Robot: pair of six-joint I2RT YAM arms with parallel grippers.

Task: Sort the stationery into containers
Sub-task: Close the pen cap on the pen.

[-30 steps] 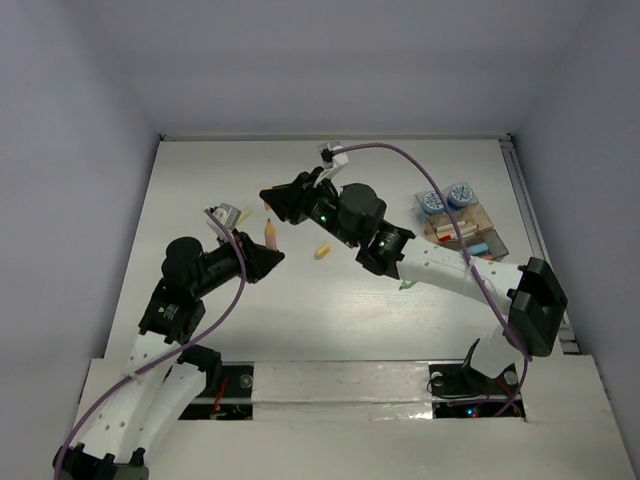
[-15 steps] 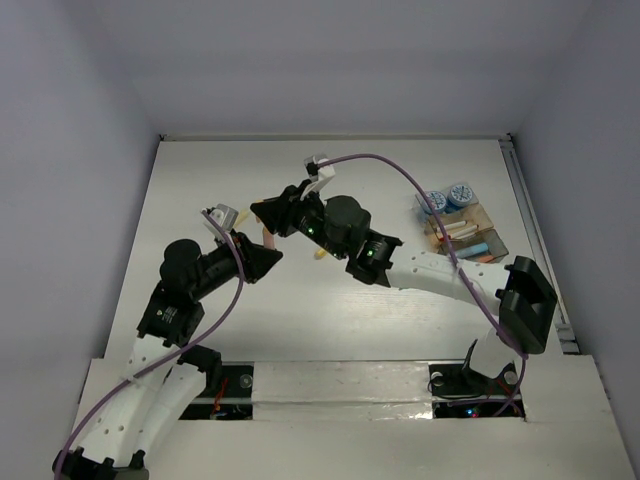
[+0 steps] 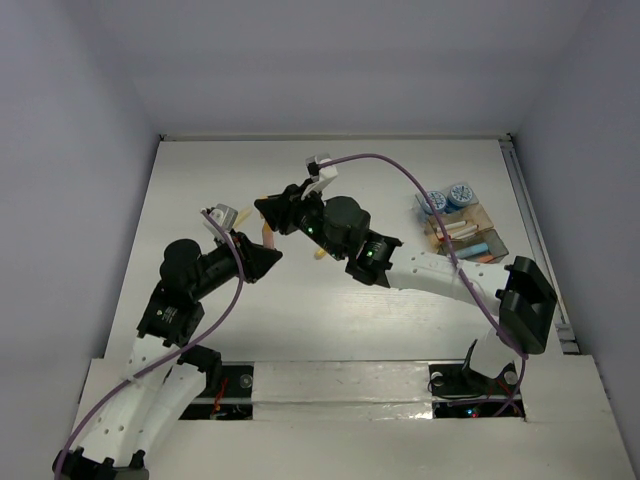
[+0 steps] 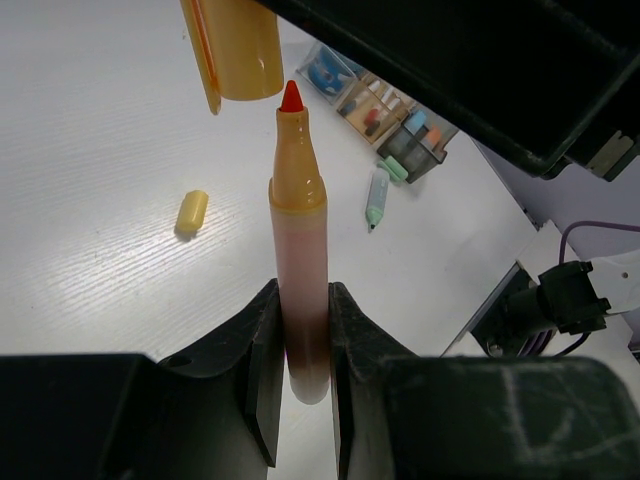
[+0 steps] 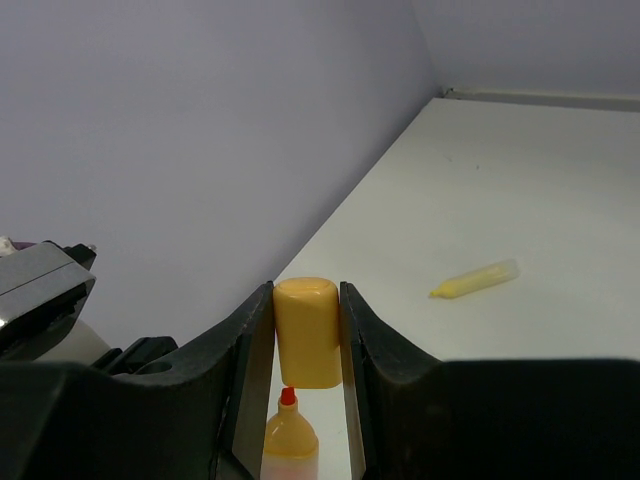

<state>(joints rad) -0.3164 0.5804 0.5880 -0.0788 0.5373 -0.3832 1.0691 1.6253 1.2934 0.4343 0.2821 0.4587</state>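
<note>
Jaws clenched: left jaws on orange pen (image 4: 300,260), right jaws on cap (image 5: 307,335); cap moved closer, now above pen tip.

Orange cap (image 4: 238,45) runs off the top edge.

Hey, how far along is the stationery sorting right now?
Done: several pieces already sit in the trays. In hand: the left end effector grips an uncapped orange marker, and the right end effector holds its cap just above the tip. Left: a yellow stub, a pale green pen and a yellow pen lie loose on the table.
</note>
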